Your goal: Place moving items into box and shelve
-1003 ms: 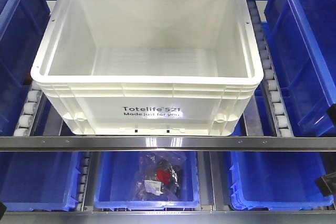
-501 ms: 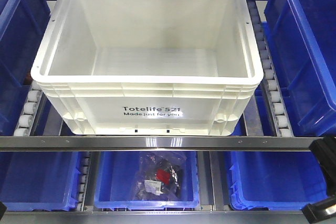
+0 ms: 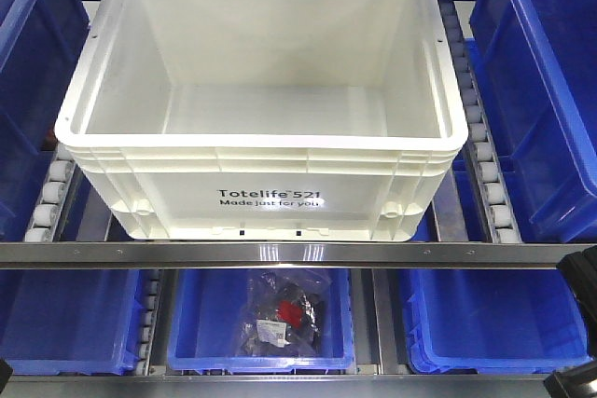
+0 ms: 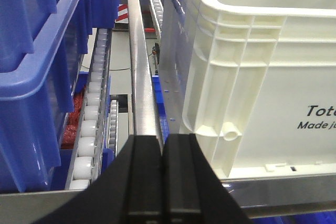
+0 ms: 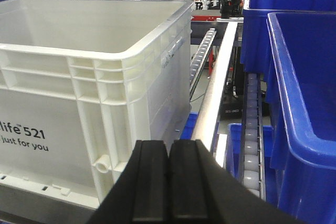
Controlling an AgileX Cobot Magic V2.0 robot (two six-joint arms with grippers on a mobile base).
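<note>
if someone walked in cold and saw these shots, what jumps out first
The big white tote printed "Totelife 521" fills the middle of the roller shelf, open and with nothing inside. Blue bins crowd it on both sides, and in the blue bin directly below lies a clear bag of dark parts. At each wrist camera a black claw, left and right, sits shut in front of a corner of the tote.

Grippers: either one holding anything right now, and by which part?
Nothing is held. The left gripper and right gripper are both shut with pads together, empty, near the front corners of the white tote without touching it.
</note>
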